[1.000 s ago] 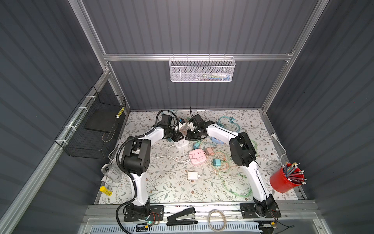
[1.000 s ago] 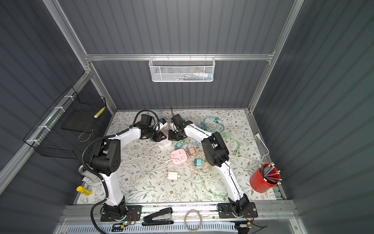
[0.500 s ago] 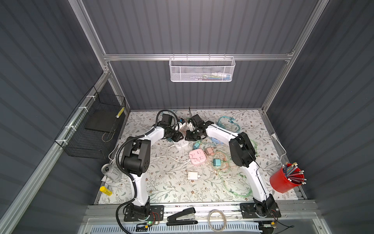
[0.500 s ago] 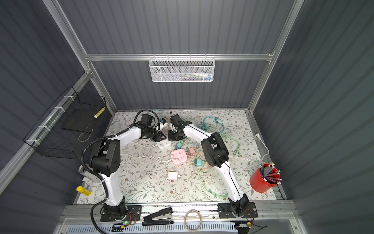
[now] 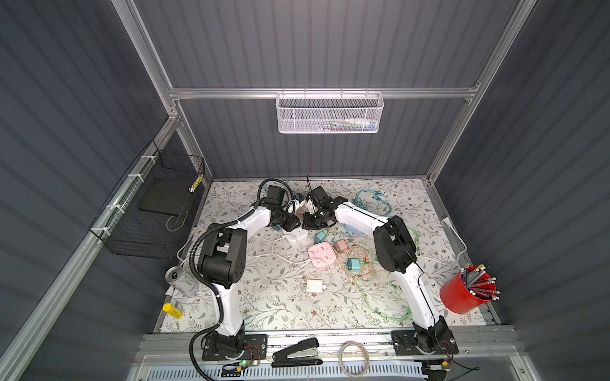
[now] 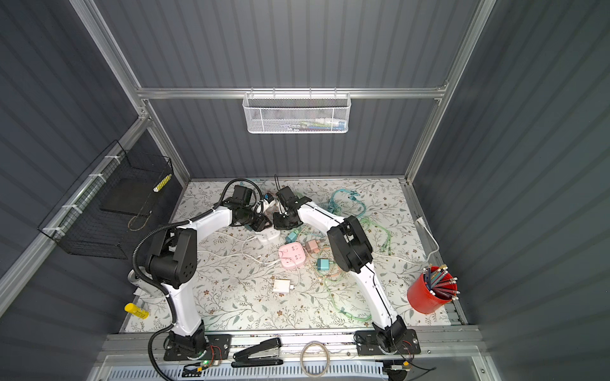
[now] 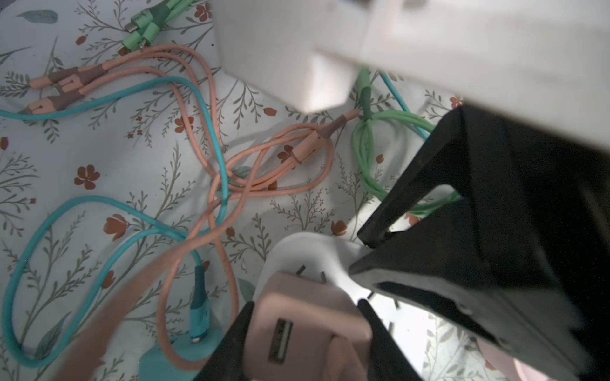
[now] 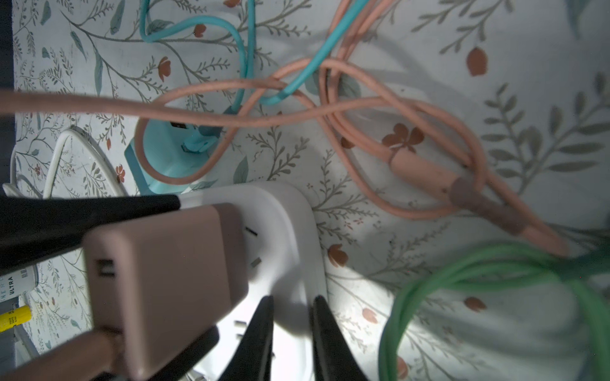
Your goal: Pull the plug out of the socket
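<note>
In both top views the two arms meet in the upper middle of the frame, over the socket, a white block lying on the flowered counter. The left wrist view shows the left gripper with its jaws grasping the plug, one black finger on each side. The plug is a dusty-pink charger with a USB port in its outer face. It stands on the socket's top face and touches it. Small dark marks show on that face right at the plug's edge, and I cannot tell whether they are prongs or slots. In the right wrist view the right gripper has its jaws drawn nearly together and clenched on the socket's edge just beside the plug. A strip of the white body shows between the tips. A teal charger lies just beside the socket, with a teal cable running from it. A pink cable loops across the counter and crosses the teal one, and a green cable coils near the right gripper. In a top view a pink block sits near the socket, toward the lower right, among tangled cables. A red cup of pencils stands well apart at the right edge.
</note>
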